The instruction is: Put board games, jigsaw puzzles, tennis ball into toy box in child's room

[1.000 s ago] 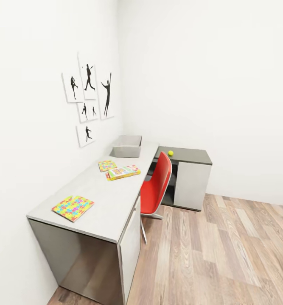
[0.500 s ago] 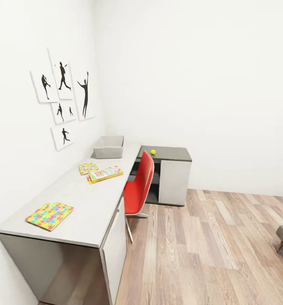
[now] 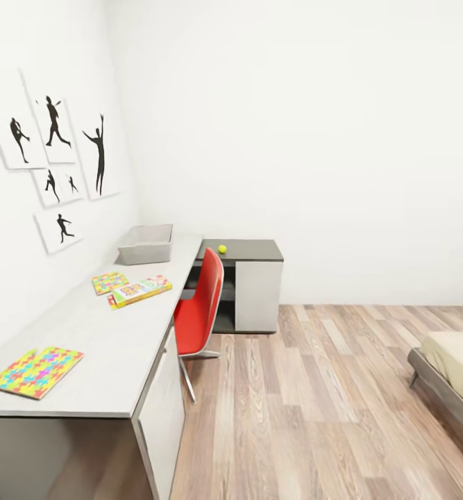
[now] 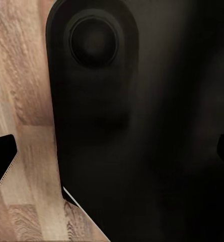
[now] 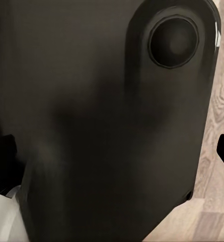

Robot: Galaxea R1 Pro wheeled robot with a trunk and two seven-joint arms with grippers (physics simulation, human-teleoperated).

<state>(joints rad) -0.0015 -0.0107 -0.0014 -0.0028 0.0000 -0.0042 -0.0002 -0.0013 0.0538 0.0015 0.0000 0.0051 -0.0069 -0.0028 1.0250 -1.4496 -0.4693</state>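
You are in transit: toy box (image 3: 146, 244) sits on the table (image 3: 103, 326), nothing loaded. Next, approach the nearest jigsaw puzzle (image 3: 36, 371) (jaw state: cannot tell).

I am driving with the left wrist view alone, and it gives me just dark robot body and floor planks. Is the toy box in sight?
Observer: Yes. In the head view the toy box stands at the far end of the table, by the wall.
Operator: Which toys lie on the table?
Observer: A near puzzle, a far puzzle and a board game on the light top; the ball on the dark corner section.
Operator: Anything in the way?
Observer: A red chair stands at the table's front.
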